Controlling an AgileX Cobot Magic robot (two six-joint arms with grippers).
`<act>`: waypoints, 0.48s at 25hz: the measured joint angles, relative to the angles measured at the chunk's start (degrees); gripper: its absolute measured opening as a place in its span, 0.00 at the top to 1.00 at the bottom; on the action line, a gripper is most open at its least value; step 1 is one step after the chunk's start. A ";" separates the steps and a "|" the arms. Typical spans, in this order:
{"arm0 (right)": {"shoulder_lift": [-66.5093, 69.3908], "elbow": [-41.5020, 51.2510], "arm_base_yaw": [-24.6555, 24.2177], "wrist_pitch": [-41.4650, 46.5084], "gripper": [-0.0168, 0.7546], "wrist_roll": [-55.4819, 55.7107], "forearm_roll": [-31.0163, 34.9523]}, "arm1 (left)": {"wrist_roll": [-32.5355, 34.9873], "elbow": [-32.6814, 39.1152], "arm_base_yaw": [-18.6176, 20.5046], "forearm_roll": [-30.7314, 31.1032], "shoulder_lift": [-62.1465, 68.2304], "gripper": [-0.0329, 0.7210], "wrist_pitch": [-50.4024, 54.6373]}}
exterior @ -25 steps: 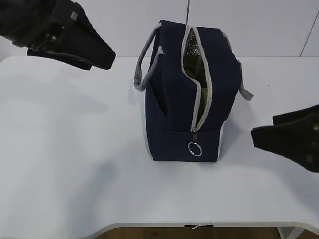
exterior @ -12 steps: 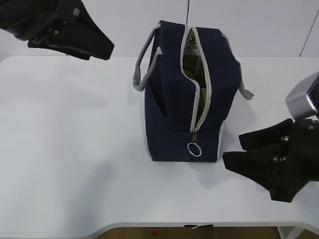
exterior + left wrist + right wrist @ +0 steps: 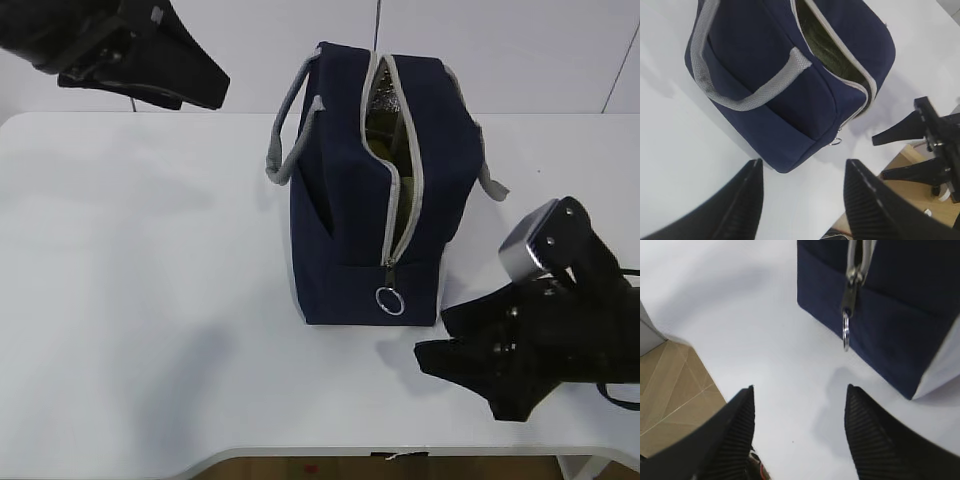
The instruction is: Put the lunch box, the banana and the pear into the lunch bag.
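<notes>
The navy lunch bag [image 3: 345, 200] stands upright mid-table, its grey zipper partly open on top and its ring pull [image 3: 390, 300] hanging at the near end. Something dull green [image 3: 385, 145] shows through the opening; I cannot tell what it is. The lunch box, banana and pear are not in view as such. My left gripper [image 3: 222, 92] is open and empty, raised at the far left of the bag. My right gripper [image 3: 432, 335] is open and empty, low over the table just right of the ring pull. The right wrist view shows the ring pull [image 3: 846, 335] ahead of the open gripper [image 3: 799, 390].
The bag's grey handles [image 3: 285, 140] stick out to both sides. The table's front edge [image 3: 400, 452] lies close under my right gripper. The left wrist view shows the bag [image 3: 790, 100], my left gripper [image 3: 802, 165] and the right gripper [image 3: 879, 157] beyond the bag's corner.
My right gripper has moved left and toward the table's front, from the right edge to beside the bag's near end by the ring pull. The left gripper has barely moved.
</notes>
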 joint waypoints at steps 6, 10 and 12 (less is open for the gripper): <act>5.04 -4.28 0.00 1.56 0.44 -0.48 0.27 | 0.00 0.00 0.00 0.00 0.00 0.43 -0.62; 6.62 -6.04 0.00 1.56 0.44 -1.26 0.38 | 0.00 0.00 0.00 0.20 0.00 0.43 -0.72; 7.41 -6.64 0.00 1.56 0.44 -1.82 0.38 | 0.00 0.00 0.00 0.24 0.00 0.43 -0.72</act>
